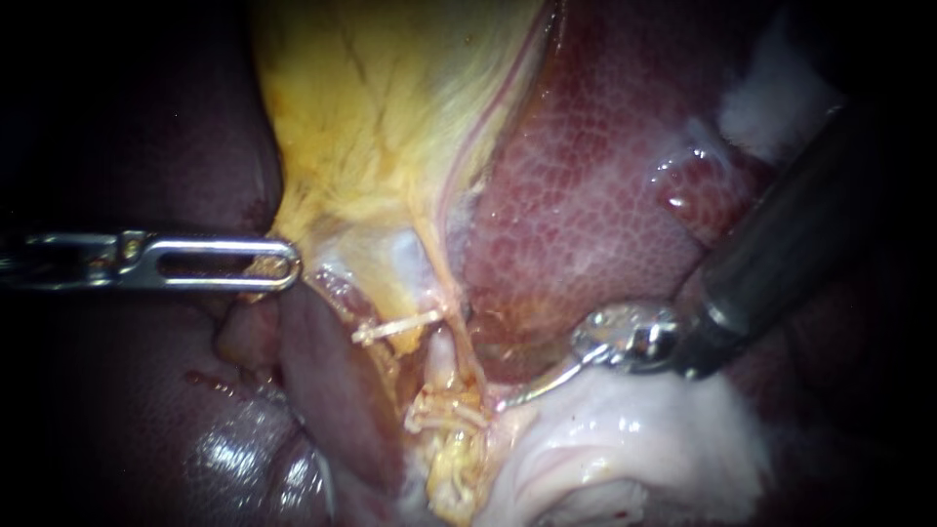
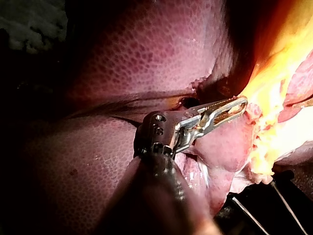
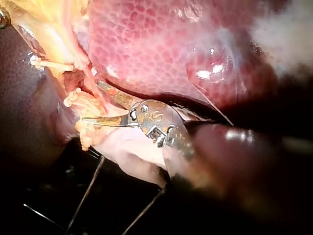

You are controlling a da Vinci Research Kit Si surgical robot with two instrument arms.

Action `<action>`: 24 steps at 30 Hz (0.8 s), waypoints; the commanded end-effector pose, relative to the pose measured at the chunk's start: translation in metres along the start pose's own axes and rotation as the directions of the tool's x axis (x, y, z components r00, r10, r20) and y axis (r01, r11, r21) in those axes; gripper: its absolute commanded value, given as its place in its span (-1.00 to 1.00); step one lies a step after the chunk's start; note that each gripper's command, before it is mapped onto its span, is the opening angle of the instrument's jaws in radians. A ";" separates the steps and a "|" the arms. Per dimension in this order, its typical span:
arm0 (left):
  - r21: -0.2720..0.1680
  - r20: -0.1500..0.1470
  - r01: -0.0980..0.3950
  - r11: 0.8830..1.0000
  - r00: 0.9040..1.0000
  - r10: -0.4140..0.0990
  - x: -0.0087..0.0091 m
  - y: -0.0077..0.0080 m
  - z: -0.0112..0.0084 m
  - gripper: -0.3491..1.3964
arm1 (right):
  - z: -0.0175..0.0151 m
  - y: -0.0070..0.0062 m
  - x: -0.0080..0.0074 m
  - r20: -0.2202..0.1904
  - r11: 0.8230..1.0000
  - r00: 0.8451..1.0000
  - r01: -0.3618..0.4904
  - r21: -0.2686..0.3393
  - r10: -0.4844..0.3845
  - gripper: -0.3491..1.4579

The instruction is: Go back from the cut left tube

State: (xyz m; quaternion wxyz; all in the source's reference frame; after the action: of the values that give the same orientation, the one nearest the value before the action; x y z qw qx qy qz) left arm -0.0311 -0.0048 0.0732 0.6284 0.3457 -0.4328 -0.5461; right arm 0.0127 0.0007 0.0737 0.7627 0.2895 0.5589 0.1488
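Observation:
My left instrument (image 1: 289, 263) comes in level from the left, its slotted jaws shut on the lower edge of the yellow gallbladder (image 1: 390, 117); the left wrist view shows the same grip (image 2: 238, 105). A short pale clip lies crosswise below the gallbladder. Beside it a thin pink tube (image 1: 451, 293) runs down to a frayed yellowish knot of tissue (image 1: 444, 415). My right instrument (image 1: 508, 397) has thin curved blades lying together, tip just right of that knot and clear of the clip. In the right wrist view its blades (image 3: 88, 119) hold nothing.
Mottled red liver (image 1: 586, 195) fills the middle right behind the right instrument's shaft. Pale white tissue (image 1: 625, 439) lies under its wrist. A white fluffy patch (image 1: 771, 98) shows at the upper right. Dark liver lobes (image 1: 234, 449) lie below the left instrument.

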 end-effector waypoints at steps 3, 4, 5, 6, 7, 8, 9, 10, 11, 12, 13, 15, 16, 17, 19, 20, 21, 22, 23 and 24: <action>-0.002 0.002 -0.001 1.000 1.000 0.001 0.0002 0.0000 0.0002 -1.00 | -0.0020 -0.0001 0.0024 -0.003 0.999 0.999 0.036 -0.026 -0.036 0.97; -0.003 0.003 -0.001 1.000 1.000 0.001 0.0003 0.0001 0.0003 -1.00 | -0.0024 -0.0002 0.0029 -0.003 0.999 0.999 0.040 -0.037 -0.041 0.97; -0.004 0.004 -0.002 1.000 1.000 0.002 0.0004 0.0001 0.0005 -1.00 | -0.0027 -0.0003 0.0034 -0.003 0.998 0.999 0.046 -0.043 -0.046 0.97; -0.005 0.006 -0.003 1.000 1.000 0.003 0.0006 0.0001 0.0007 -1.00 | -0.0031 -0.0006 0.0038 -0.003 0.997 0.999 0.051 -0.053 -0.051 0.97; -0.007 0.007 -0.004 1.000 1.000 0.004 0.0008 0.0001 0.0009 -1.00 | -0.0032 -0.0007 0.0041 -0.002 0.997 0.999 0.052 -0.059 -0.052 0.97; -0.009 0.009 -0.005 1.000 1.000 0.005 0.0010 0.0002 0.0013 -1.00 | -0.0033 -0.0008 0.0042 -0.002 0.997 0.999 0.054 -0.061 -0.054 0.97; -0.011 0.012 -0.007 1.000 1.000 0.007 0.0014 0.0002 0.0018 -1.00 | -0.0034 -0.0009 0.0042 -0.002 0.997 0.999 0.051 -0.060 -0.051 0.97; -0.016 0.017 -0.008 1.000 1.000 0.008 0.0017 0.0003 0.0022 -1.00 | -0.0034 -0.0009 0.0042 -0.001 0.997 0.999 0.054 -0.059 -0.054 0.97; -0.015 0.017 -0.010 1.000 1.000 0.011 0.0021 0.0004 0.0029 -1.00 | -0.0034 -0.0008 0.0042 -0.001 0.997 0.999 0.053 -0.057 -0.053 0.97; -0.014 0.015 -0.012 1.000 1.000 0.012 0.0024 0.0005 0.0035 -1.00 | -0.0035 -0.0008 0.0042 -0.001 0.997 0.999 0.053 -0.057 -0.053 0.97; -0.012 0.014 -0.014 1.000 1.000 0.014 0.0026 0.0006 0.0041 -1.00 | -0.0035 -0.0008 0.0041 -0.001 0.997 0.999 0.053 -0.057 -0.053 0.97; -0.011 0.014 -0.017 1.000 1.000 0.017 0.0031 0.0008 0.0055 -1.00 | -0.0034 -0.0007 0.0040 -0.001 0.997 0.999 0.053 -0.057 -0.054 0.97; -0.008 0.012 -0.018 1.000 1.000 0.018 0.0032 0.0009 0.0062 -1.00 | -0.0034 -0.0007 0.0040 -0.001 0.997 0.999 0.053 -0.057 -0.054 0.97; -0.009 0.013 -0.019 1.000 1.000 0.019 0.0032 0.0009 0.0070 -1.00 | -0.0034 -0.0008 0.0040 -0.001 0.997 0.999 0.054 -0.057 -0.054 0.97; -0.006 0.010 -0.019 1.000 1.000 0.019 0.0032 0.0009 0.0081 -1.00 | -0.0035 -0.0008 0.0040 -0.001 0.997 0.999 0.054 -0.056 -0.054 0.97; -0.005 0.010 -0.019 1.000 1.000 0.019 0.0032 0.0009 0.0087 -1.00 | -0.0035 -0.0008 0.0040 -0.001 0.997 0.999 0.054 -0.056 -0.054 0.97; -0.001 0.006 -0.019 1.000 1.000 0.019 0.0031 0.0007 0.0094 -1.00 | -0.0035 -0.0008 0.0040 -0.001 0.997 0.999 0.054 -0.056 -0.054 0.97; 0.001 0.005 -0.019 1.000 1.000 0.019 0.0031 0.0006 0.0098 -1.00 | -0.0035 -0.0008 0.0040 -0.001 0.997 0.999 0.054 -0.056 -0.054 0.97; 0.002 0.004 -0.019 1.000 1.000 0.019 0.0031 0.0005 0.0102 -1.00 | -0.0035 -0.0008 0.0040 -0.001 0.997 0.999 0.054 -0.056 -0.054 0.97; 0.004 0.003 -0.019 1.000 1.000 0.019 0.0030 0.0004 0.0107 -1.00 | -0.0036 -0.0008 0.0040 -0.001 0.997 0.999 0.054 -0.056 -0.054 0.97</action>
State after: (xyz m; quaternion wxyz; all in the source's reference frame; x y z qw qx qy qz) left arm -0.0410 -0.0073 0.0782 0.6320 0.3421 -0.4389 -0.5393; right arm 0.0105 0.0033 0.0694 0.7737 0.2526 0.5628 0.1444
